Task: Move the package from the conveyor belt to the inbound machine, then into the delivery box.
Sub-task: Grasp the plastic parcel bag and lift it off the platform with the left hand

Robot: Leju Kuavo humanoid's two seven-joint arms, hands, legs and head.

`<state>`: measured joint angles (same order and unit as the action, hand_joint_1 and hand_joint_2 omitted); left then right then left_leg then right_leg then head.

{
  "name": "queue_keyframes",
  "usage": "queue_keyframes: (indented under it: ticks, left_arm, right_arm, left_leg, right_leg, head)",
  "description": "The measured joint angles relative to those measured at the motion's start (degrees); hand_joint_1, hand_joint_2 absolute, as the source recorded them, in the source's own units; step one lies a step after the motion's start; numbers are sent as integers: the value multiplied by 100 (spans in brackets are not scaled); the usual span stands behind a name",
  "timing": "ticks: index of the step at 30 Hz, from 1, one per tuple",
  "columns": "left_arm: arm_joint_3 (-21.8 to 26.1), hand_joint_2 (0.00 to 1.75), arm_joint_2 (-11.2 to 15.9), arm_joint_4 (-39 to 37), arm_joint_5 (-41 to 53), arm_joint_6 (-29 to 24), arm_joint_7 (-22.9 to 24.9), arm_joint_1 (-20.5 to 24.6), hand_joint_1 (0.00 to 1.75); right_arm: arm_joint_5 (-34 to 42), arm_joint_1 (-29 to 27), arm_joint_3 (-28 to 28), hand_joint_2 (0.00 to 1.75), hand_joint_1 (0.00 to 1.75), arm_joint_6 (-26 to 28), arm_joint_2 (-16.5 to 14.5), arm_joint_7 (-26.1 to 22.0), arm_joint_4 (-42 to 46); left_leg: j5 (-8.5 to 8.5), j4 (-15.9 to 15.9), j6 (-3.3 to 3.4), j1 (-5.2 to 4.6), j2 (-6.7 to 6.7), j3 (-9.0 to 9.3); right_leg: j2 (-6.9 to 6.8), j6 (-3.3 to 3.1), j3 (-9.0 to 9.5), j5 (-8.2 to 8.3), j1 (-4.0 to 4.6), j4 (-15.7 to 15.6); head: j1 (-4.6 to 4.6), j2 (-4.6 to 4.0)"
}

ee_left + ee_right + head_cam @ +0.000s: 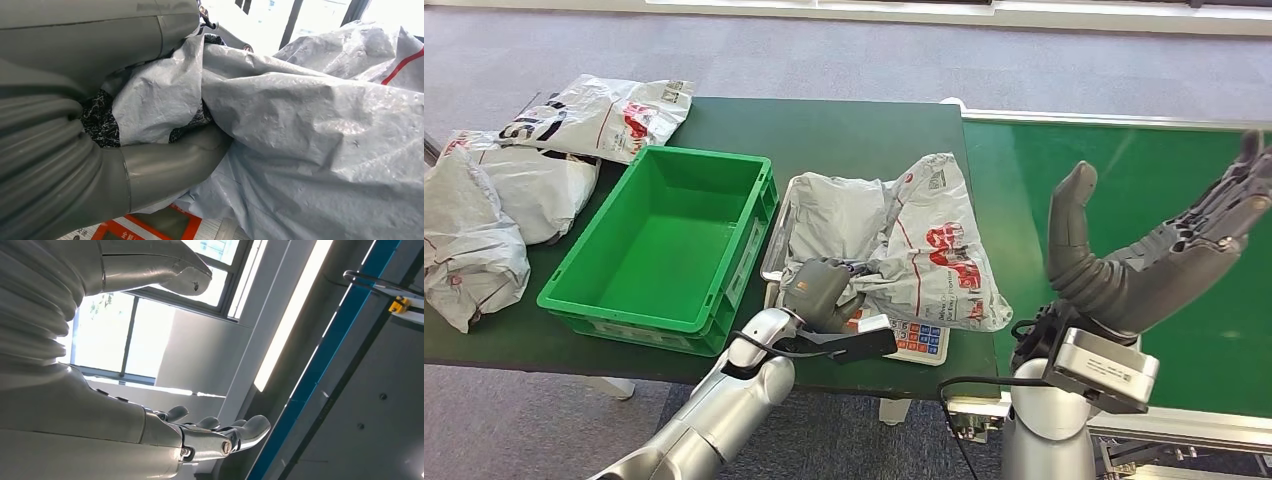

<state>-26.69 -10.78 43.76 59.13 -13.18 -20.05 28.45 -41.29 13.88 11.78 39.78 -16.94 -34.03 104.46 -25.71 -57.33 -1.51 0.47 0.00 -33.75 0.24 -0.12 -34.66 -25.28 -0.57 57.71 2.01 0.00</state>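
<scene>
My left hand [822, 288] is clamped on a fold of the grey package [904, 245], which lies on the inbound machine [921, 340] beside the green delivery box [614, 300]; my right hand [1159, 250] is raised over the conveyor belt [1124, 160], fingers apart, holding nothing

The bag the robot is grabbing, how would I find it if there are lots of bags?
Find the green crate on the dark table. Just right of it a crumpled grey bag with red print lies on a scale, with the left hand gripping its edge. The other bags lie untouched left of the crate.
</scene>
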Motion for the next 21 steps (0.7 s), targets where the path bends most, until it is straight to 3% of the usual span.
queue_keyframes:
  ticks: [21]
  left_arm:
    - [0,175,10,35,-30,0,-4,-12,175]
  right_arm:
    - [-11,0,0,175,0,0,0,2,-1]
  left_leg:
    - [0,0,0,0,0,0]
  right_leg:
    - [0,0,0,0,0,0]
  head:
    - [0,0]
